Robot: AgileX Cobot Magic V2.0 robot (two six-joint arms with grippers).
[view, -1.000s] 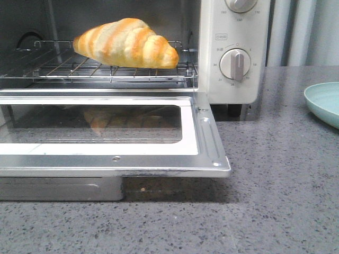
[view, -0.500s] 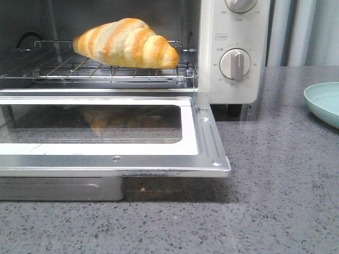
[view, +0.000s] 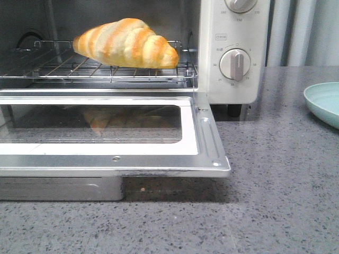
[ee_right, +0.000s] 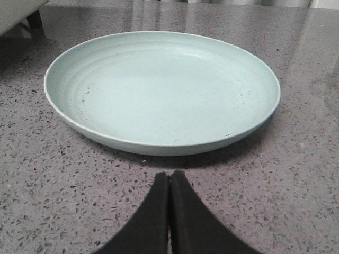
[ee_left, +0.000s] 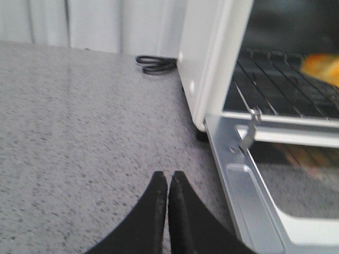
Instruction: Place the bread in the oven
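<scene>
Bread [view: 125,43] is seen lying on the wire rack [view: 106,67] inside the oven [view: 233,53], door [view: 114,135] dropped open; left hand [ee_left: 168,182] and right hand [ee_right: 169,182] are pressed closed, empty, low over the counter [view: 275,201]; placement judged done, so door closing should be done gently

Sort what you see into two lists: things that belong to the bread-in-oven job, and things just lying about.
Belongs to the job:
bread, resting on the wire rack
oven, door dropped open

Just lying about:
pale green plate, empty
black cord beside the oven
</scene>
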